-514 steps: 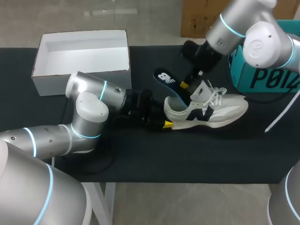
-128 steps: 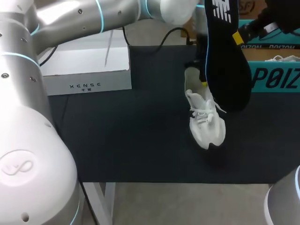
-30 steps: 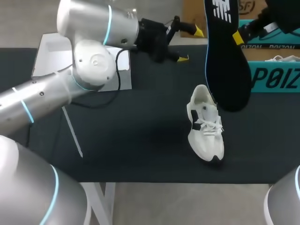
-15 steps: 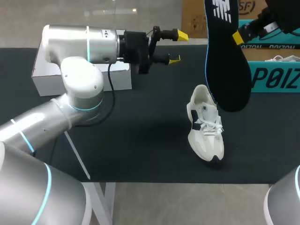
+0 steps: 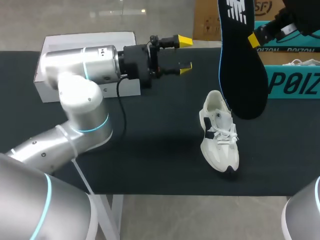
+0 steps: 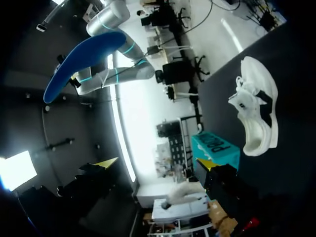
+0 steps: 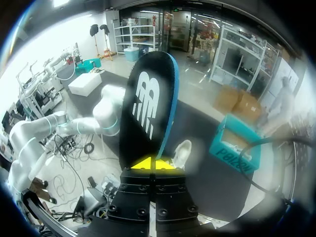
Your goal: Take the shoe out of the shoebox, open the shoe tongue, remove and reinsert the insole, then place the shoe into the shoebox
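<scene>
Shoe [image 5: 220,135]: it stands on its sole on the black table [image 5: 150,165], toe toward 6 o'clock and open collar toward 12, out of both boxes. It has not moved in the last 1.0 s. 17.1 s ago it lay crosswise with the insole half drawn out.

That insole [image 5: 240,60] is now fully out. It hangs in the air at 1 o'clock from the shoe with its lower end just over the collar, where it hung 0.5 s ago. The right gripper [image 5: 255,40] is clamped on its long side edge.

The left gripper [image 5: 182,54] is at 11 o'clock from the shoe, well apart from it, fingers spread and holding nothing. 4.3 s ago that arm reached over to the shoe. Since 0.5 s ago its wrist has swung further down, so the forearm now lies across the front of the white shoebox [image 5: 90,36] at 10 o'clock.

Count: 1 shoe on the table, 1 insole, 1 white shoebox, 1 teal box [image 5: 292,80] at 2 o'clock, 2 grippers. White laces show at the teal box's rim, but I cannot tell what they belong to.

The head view shows only 1 yellow tip of the right gripper. The right wrist view shows both, pressed on the insole's long side edge from 2 sides. The head view gives the insole's black, printed face. The left wrist view gives its blue underside, with the shoe ahead of the parted fingers.
</scene>
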You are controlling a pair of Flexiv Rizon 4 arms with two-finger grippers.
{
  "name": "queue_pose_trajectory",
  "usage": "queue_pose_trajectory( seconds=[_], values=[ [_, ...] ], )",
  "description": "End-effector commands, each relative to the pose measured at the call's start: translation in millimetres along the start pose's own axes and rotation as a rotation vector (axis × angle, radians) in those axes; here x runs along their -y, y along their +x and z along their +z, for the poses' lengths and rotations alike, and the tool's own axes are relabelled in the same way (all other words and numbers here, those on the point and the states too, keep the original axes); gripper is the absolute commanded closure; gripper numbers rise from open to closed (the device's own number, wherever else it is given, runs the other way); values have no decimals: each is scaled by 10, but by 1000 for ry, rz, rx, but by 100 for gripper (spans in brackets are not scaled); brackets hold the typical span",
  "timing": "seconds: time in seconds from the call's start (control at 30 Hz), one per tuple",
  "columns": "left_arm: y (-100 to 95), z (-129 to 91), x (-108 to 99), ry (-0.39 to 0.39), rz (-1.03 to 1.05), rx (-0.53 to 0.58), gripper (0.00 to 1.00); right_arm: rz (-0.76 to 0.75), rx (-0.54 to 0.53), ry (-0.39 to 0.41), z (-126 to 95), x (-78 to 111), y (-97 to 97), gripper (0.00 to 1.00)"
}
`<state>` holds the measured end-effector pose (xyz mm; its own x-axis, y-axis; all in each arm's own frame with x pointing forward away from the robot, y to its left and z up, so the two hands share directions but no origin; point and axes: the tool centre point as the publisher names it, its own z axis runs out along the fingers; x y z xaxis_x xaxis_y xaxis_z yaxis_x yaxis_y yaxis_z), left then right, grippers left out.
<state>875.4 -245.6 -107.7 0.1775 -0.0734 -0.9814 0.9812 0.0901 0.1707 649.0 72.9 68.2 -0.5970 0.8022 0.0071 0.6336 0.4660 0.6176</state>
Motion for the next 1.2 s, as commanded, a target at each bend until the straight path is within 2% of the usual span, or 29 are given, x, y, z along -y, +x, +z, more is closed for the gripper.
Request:
queue_pose_trajectory(
  seconds=[0.03,0.3,1.2],
  values=[
    [20,79,-100,45,-3,27,0,1,-1,5,3,-21,-2,100],
    [-34,227,-120,130,34,29,0,1,-1,5,3,-21,-2,100],
    [-34,227,-120,130,34,29,0,1,-1,5,3,-21,-2,100]
  ],
)
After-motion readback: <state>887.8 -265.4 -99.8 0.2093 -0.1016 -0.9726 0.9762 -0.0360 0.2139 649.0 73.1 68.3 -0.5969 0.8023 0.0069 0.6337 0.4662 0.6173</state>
